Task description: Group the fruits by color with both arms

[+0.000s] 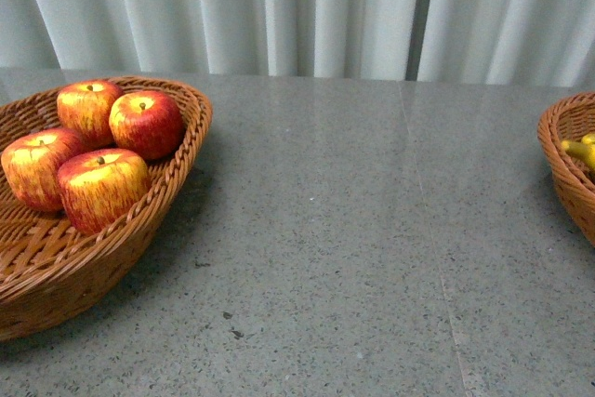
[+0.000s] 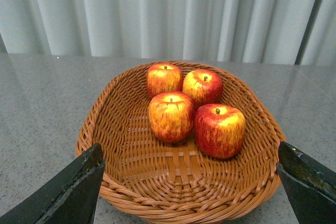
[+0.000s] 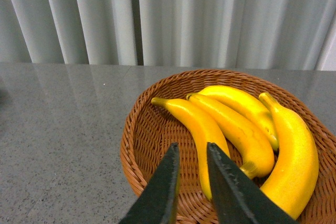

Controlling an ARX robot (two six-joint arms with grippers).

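Observation:
Several red-and-yellow apples (image 1: 144, 123) lie in a brown wicker basket (image 1: 56, 267) at the left of the front view; they also show in the left wrist view (image 2: 219, 129). My left gripper (image 2: 190, 158) is open and empty, its jaws wide apart over the near rim of that basket (image 2: 178, 203). Several yellow bananas (image 3: 231, 121) lie in a second wicker basket (image 3: 136, 145); one banana (image 1: 581, 149) peeks at the right edge of the front view. My right gripper (image 3: 191, 149) is shut and empty above this basket's near side. Neither arm shows in the front view.
Both baskets stand on a grey speckled stone table (image 1: 335, 230). The right basket (image 1: 569, 174) is cut off by the picture's edge. A pale pleated curtain (image 1: 307, 6) hangs behind the table.

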